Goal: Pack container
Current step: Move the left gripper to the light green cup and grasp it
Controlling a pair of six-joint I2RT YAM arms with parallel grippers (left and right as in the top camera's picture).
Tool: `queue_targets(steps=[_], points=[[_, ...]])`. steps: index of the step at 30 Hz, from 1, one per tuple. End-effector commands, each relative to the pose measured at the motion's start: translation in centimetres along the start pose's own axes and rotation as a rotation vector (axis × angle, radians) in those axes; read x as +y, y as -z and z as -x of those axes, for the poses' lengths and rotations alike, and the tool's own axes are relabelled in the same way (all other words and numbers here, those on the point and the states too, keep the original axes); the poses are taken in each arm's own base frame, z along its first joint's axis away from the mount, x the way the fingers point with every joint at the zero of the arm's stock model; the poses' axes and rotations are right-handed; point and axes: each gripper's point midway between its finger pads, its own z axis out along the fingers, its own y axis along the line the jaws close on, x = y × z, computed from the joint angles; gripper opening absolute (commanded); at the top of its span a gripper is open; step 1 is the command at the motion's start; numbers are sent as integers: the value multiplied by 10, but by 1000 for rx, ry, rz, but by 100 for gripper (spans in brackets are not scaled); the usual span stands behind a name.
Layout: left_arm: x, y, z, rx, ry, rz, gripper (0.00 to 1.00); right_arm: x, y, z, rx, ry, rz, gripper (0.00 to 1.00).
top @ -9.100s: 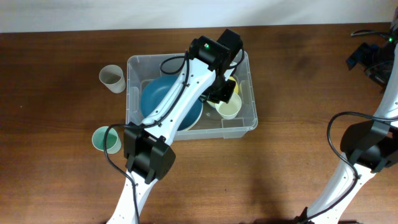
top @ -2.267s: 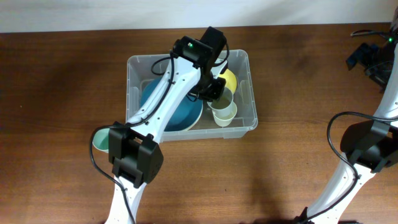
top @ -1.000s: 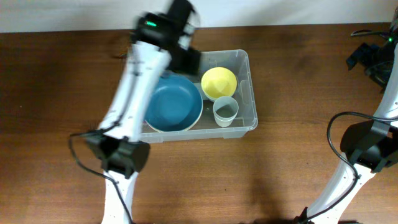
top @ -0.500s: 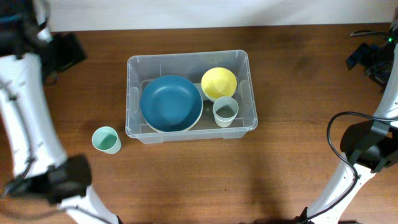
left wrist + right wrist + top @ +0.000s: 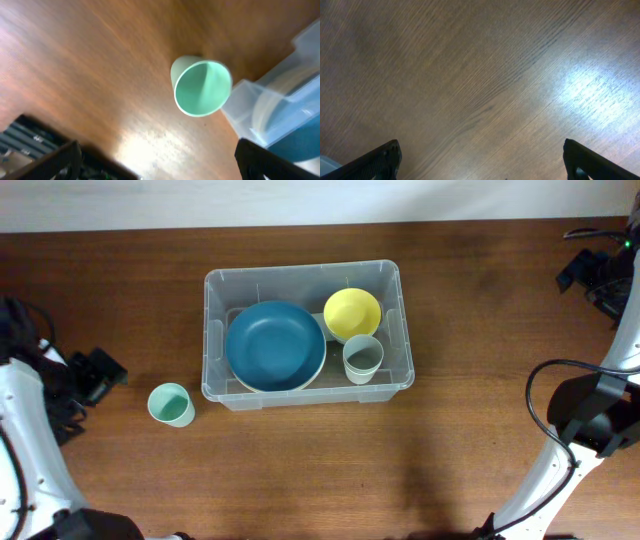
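The clear plastic container (image 5: 300,273) stands mid-table. In it are a blue bowl (image 5: 275,346), a yellow bowl (image 5: 352,313) and a pale cup (image 5: 362,358). A mint-green cup (image 5: 171,404) stands upright on the wood off the container's front left corner. My left gripper (image 5: 106,374) hangs open just left of that cup, nothing between its fingers. In the left wrist view the green cup (image 5: 202,87) is ahead of the open left gripper (image 5: 157,160), beside the container's corner (image 5: 247,102). My right gripper (image 5: 588,275) is open over bare wood at the far right, as the right wrist view shows (image 5: 482,160).
The wooden table's (image 5: 470,440) back edge meets a white wall (image 5: 320,200). Dark gear and cables (image 5: 612,290) sit at the far right edge by the right arm. The left arm's base (image 5: 95,525) is at the front left corner.
My left arm has swung away from the container, out to the table's left side and down beside the green cup. The pale cup now stands in the container. The right arm has not moved.
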Motion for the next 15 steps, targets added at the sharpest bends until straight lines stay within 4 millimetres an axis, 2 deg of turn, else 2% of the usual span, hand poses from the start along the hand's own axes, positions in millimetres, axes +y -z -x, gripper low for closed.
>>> queue_targets(steps=[1, 5, 8, 10, 15], points=[[-7, -30, -17, 57, -56, -19, 99, -3, 0, 0, 3, -13, -4, 99], [-15, -60, -23, 63, -102, -18, 99, -3, 0, 0, 4, -13, -4, 99], [-21, -75, -25, 56, -131, -22, 99, -3, 0, 0, 3, -13, -4, 99], [-20, -81, -25, 46, -138, 1, 99, -3, 0, 0, 4, -13, -4, 99], [-9, -82, -14, -8, -139, 68, 99, -3, 0, 0, 3, -13, -4, 99]])
